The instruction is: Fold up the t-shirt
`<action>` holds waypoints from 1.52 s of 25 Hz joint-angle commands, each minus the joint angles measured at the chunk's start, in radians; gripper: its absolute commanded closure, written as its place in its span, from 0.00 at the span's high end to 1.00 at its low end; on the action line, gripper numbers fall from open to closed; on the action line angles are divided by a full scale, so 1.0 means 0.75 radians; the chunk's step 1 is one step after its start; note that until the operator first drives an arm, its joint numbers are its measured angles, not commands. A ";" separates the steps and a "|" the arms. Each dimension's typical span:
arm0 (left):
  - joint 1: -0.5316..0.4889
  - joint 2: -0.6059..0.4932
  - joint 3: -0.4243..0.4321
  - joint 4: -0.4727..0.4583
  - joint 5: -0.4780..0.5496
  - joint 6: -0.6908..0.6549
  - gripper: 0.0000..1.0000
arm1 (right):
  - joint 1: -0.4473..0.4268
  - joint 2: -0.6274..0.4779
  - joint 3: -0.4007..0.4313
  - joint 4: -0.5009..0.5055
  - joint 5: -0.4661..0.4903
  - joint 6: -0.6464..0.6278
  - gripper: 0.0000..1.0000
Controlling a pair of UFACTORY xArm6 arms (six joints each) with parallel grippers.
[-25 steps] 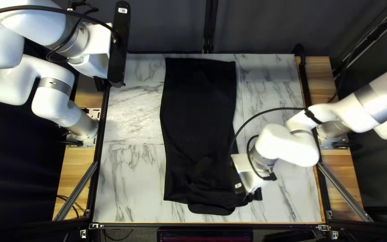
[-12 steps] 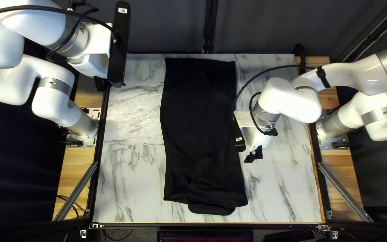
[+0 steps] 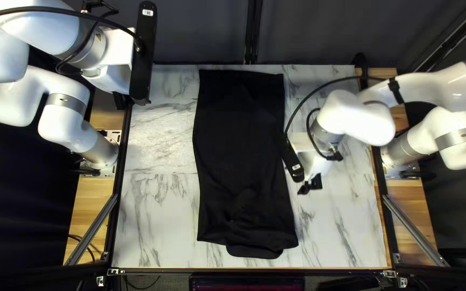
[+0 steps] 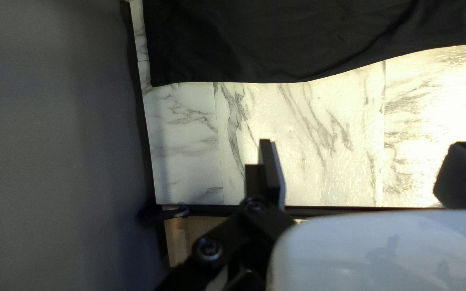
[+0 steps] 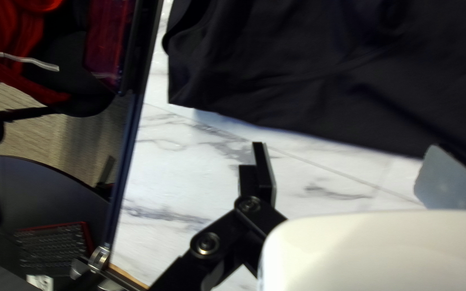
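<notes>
The black t-shirt (image 3: 238, 156) lies as a long narrow panel on the marble table, its near end uneven with a rounded flap. My left gripper (image 3: 121, 101) hangs raised beyond the table's left edge, mostly hidden by its mount. In the left wrist view that gripper (image 4: 363, 170) is open and holds nothing, with the shirt's side (image 4: 276, 40) ahead of it. My right gripper (image 3: 309, 185) is above the table just right of the shirt. In the right wrist view this gripper (image 5: 354, 171) stands open and empty, the shirt (image 5: 308, 64) ahead of its fingers.
Bare marble (image 3: 157, 215) shows left of the shirt, and more (image 3: 346, 231) to its right. A dark frame rail (image 3: 118, 161) runs along the left edge. Beyond the near edge are a screen (image 5: 106, 43), a keyboard (image 5: 55, 245) and red cloth (image 5: 14, 21).
My right arm has moved from the shirt's near right corner toward the far side, then slightly right with its gripper turning. That corner is now uncovered. The left arm stays put.
</notes>
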 commanded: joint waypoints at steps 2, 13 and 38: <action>0.000 0.000 0.000 0.000 0.000 0.000 1.00 | -0.164 0.062 -0.096 -0.121 0.147 -0.115 1.00; 0.000 0.000 0.000 0.000 0.000 0.000 1.00 | -0.197 0.033 -0.074 -0.086 0.151 -0.220 1.00; 0.000 0.000 0.000 0.000 0.000 0.000 1.00 | -0.511 0.471 -0.411 -0.310 0.170 -0.655 1.00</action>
